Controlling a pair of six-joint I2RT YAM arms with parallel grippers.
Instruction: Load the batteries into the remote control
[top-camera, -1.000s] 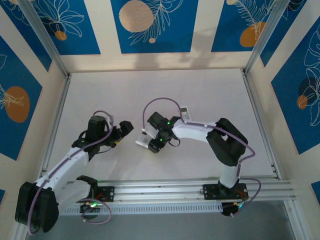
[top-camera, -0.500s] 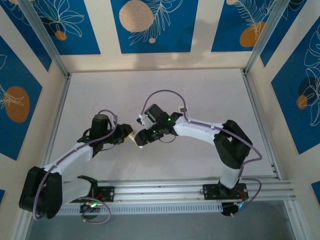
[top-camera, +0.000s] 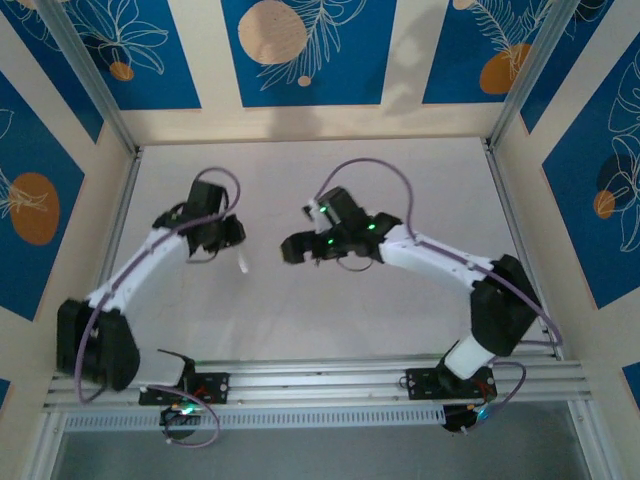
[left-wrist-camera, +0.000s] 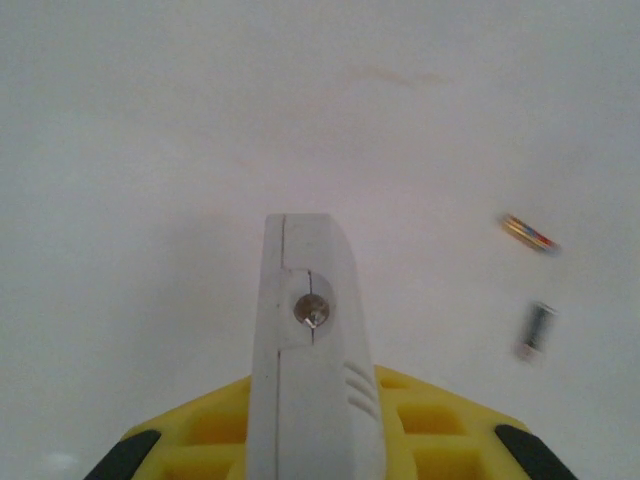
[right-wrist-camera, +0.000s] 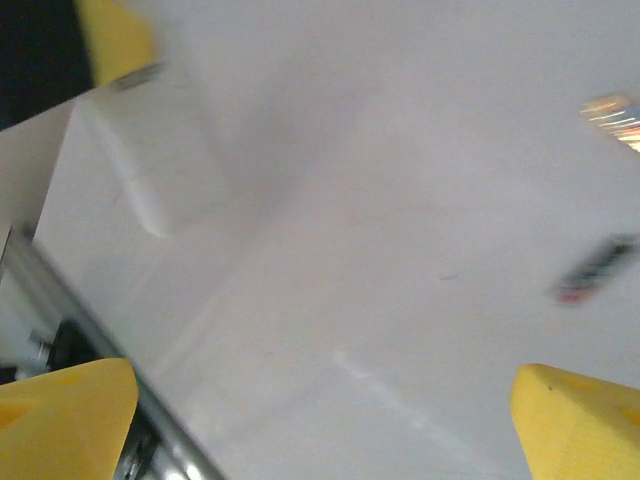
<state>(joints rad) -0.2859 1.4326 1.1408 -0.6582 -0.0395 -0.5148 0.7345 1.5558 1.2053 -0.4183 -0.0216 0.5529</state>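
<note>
The left pincer (left-wrist-camera: 315, 440) is closed on the white remote control (left-wrist-camera: 308, 330). It grips the near end between yellow fingers (left-wrist-camera: 430, 425), so the slim body juts forward above the surface (left-wrist-camera: 150, 120). The right pincer (right-wrist-camera: 320, 395) stands wide with nothing between its jaws, near the remote control. In the left wrist view, two batteries lie loose on the surface to the right of the remote control and apart from it: a coppery battery (left-wrist-camera: 530, 233) farther off and a dark battery (left-wrist-camera: 537, 328) nearer, both blurred. They look light, hard and smooth, likely to roll or slip. The best hold is probably across the middle of the barrel, leaving the ends free for seating. The remote control seems a rigid, light plastic shell. Its upper face shows a seam, a small round metal fitting and grip ridges, which suggests a battery cover in place. Whether the compartment holds any cells cannot be told.
</note>
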